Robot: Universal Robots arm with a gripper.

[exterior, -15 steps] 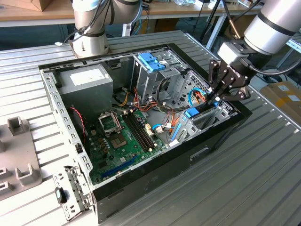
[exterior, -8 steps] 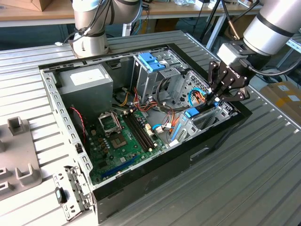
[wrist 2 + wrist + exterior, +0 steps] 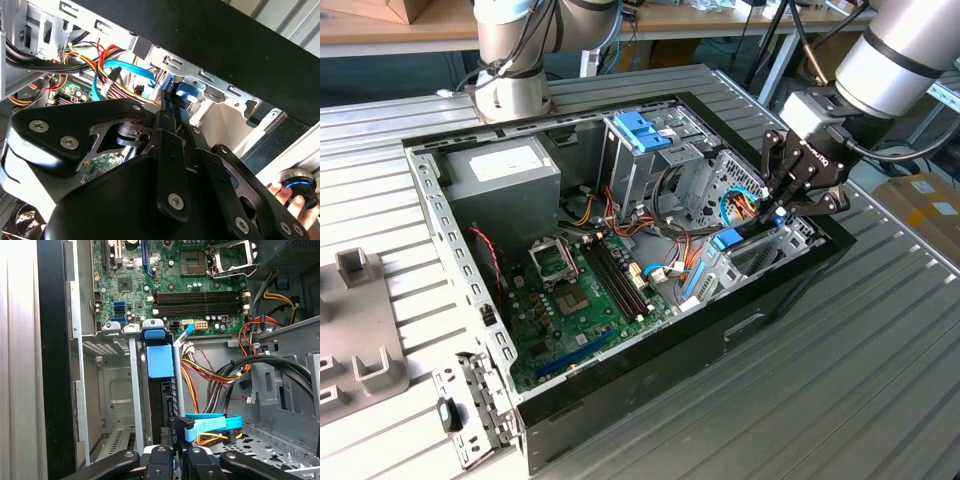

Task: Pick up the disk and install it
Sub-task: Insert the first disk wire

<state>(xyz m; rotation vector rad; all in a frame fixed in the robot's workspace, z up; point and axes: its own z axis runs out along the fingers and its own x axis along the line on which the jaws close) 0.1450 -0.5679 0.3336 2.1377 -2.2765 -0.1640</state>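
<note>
I see gripper (image 3: 782, 205) low over case (image 3: 650, 380) bay, closed on disk (image 3: 160, 390); disk stands edge-up in drive cage (image 3: 115, 385), beside motherboard (image 3: 190, 285).

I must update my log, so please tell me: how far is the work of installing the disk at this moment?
Done: the disk is picked up and stands on edge inside the drive bay. In hand: the claw grips its edge in the first wrist view. Left: the claw has not let go; whether the disk is fully seated cannot be seen.
</note>
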